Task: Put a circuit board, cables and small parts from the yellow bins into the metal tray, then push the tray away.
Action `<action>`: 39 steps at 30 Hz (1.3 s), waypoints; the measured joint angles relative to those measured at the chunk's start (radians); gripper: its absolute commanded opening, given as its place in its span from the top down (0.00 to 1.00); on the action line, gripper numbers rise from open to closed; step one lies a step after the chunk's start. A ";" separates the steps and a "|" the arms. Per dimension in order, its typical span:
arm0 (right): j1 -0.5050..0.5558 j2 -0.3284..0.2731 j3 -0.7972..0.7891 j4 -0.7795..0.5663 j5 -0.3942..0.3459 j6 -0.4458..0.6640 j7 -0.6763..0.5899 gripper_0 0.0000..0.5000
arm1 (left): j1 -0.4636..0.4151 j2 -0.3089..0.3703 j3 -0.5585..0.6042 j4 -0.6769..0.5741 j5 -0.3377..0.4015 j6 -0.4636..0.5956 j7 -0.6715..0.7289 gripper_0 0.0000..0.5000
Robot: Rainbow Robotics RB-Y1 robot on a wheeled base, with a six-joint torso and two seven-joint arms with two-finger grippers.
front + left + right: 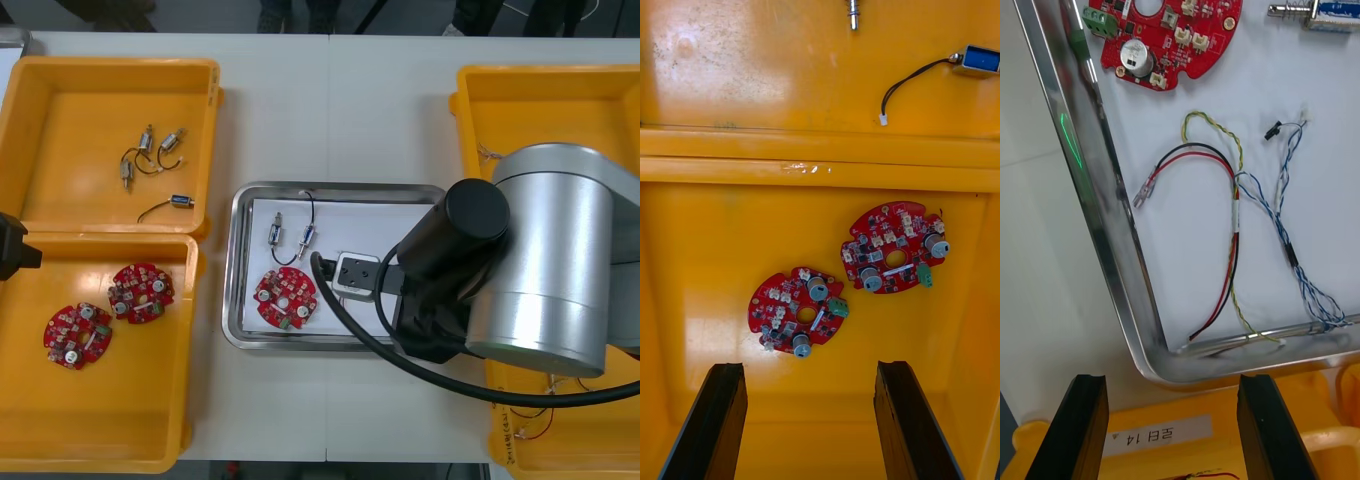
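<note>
— Right jaws: gripping anything?
— No, spread wide and empty, just outside the metal tray's corner, over a yellow bin.
— And inside that tray?
— One circuit board, two small metal parts, a black and red cable, a green and yellow cable, and a blue and white cable.
— Left jaws?
— Also apart and empty, over the near bin left of the tray, above two boards.

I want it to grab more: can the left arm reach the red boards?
Probably yes. The left gripper hangs open over the bin; the near board and the far board lie flat just past its fingers, with nothing on them. The right gripper is at the tray.
</note>
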 measured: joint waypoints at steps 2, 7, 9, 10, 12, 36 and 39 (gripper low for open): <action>0.000 0.018 0.031 0.014 0.037 -0.035 0.005 0.00 | 0.000 0.000 0.000 0.000 0.000 0.000 -0.010 0.00; -0.002 0.043 0.109 0.050 0.101 -0.110 0.013 0.00 | 0.000 0.001 0.000 0.000 0.000 0.000 -0.011 0.00; -0.002 0.053 0.142 0.068 0.130 -0.145 0.013 0.00 | 0.000 0.001 0.000 0.000 0.000 0.000 -0.011 0.00; -0.002 0.057 0.156 0.075 0.140 -0.158 0.013 0.00 | 0.000 0.001 0.000 0.000 0.000 0.000 -0.011 0.00; -0.004 0.066 0.185 0.092 0.157 -0.179 0.014 0.00 | 0.000 0.001 0.000 0.000 0.000 0.000 -0.011 0.00; -0.057 0.159 0.370 0.285 0.215 -0.275 0.015 0.00 | 0.000 0.002 0.000 0.000 0.000 0.000 -0.011 0.00; -0.058 0.162 0.384 0.299 0.241 -0.303 0.015 0.00 | 0.000 0.002 0.000 0.000 0.000 0.000 -0.011 0.00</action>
